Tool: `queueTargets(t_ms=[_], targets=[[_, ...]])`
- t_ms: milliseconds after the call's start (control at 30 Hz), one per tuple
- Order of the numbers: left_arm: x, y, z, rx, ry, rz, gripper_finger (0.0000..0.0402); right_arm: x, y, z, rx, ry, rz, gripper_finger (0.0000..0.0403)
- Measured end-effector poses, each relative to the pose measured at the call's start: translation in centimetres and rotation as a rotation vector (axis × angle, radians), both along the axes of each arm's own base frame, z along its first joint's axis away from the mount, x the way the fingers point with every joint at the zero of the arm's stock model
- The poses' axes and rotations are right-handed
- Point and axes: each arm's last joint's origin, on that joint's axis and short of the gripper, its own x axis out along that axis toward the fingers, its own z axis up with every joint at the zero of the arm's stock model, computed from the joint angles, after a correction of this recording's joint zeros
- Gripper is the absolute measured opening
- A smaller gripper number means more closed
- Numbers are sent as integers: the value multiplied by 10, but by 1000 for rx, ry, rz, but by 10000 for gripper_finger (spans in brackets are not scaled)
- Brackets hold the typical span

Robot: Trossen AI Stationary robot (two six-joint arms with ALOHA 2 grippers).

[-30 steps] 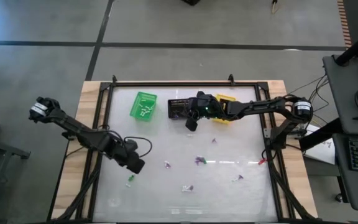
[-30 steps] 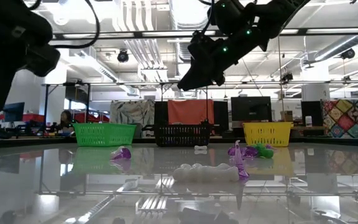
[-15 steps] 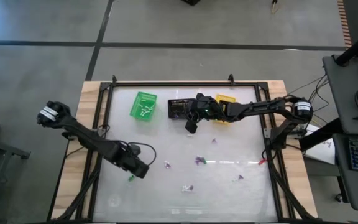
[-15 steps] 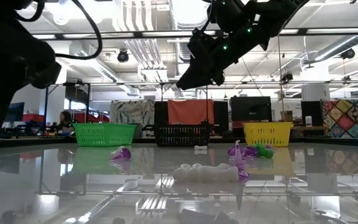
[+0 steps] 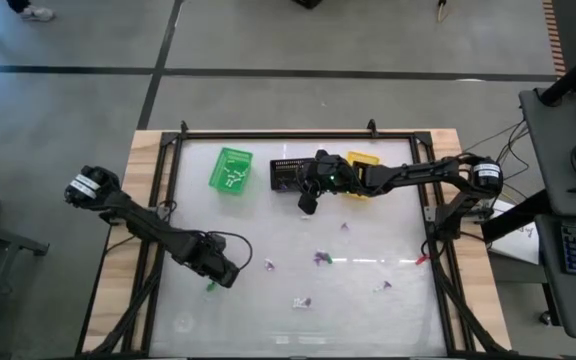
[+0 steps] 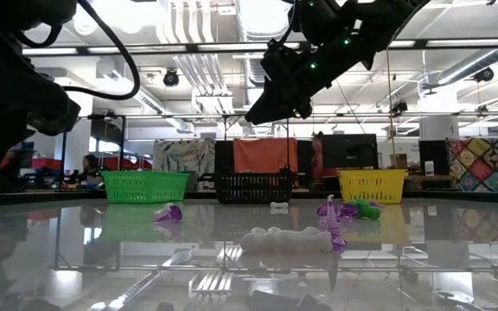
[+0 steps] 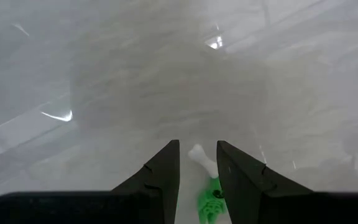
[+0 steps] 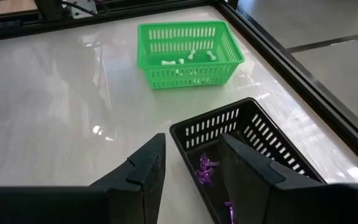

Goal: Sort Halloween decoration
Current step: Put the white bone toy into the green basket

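A glossy white table [image 5: 368, 300] with a dark frame is seen from above, with both dark arms stretched over it. The left gripper [image 5: 224, 277] is lowered toward the table's near left part, and its fingers [image 7: 160, 177] are held slightly apart, with a white and green trinket [image 7: 207, 180] lying on the surface in the gap between them; contact cannot be made out. The right gripper [image 5: 307, 203] is raised at the far side, over the near edge of the black basket [image 8: 253, 149], and its fingers [image 8: 143, 168] are spread with nothing between them. Three small baskets are lined up along the far edge: a green basket [image 5: 231, 169] with white pieces inside, the black one in the middle with purple pieces [image 8: 204, 171] in it, and a yellow basket [image 5: 366, 160] partly hidden by the right arm. More small purple and white trinkets [image 5: 320, 258] are scattered loose over the middle and near part of the table.
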Motion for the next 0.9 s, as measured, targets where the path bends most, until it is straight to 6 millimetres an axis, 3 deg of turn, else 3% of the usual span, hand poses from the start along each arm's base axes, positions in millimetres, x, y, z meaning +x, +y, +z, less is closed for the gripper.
queueTargets(t_ms=[600, 800, 900], targets=[[3, -5, -11, 21, 23, -39, 74, 0, 0, 0, 0, 0, 0, 137], [1, -3, -10, 52, 19, -84, 9, 0, 0, 0, 0, 0, 1, 141], [0, -2, -9, 81, 9, -114, 7, 0, 2, -1, 1, 6, 5, 139]])
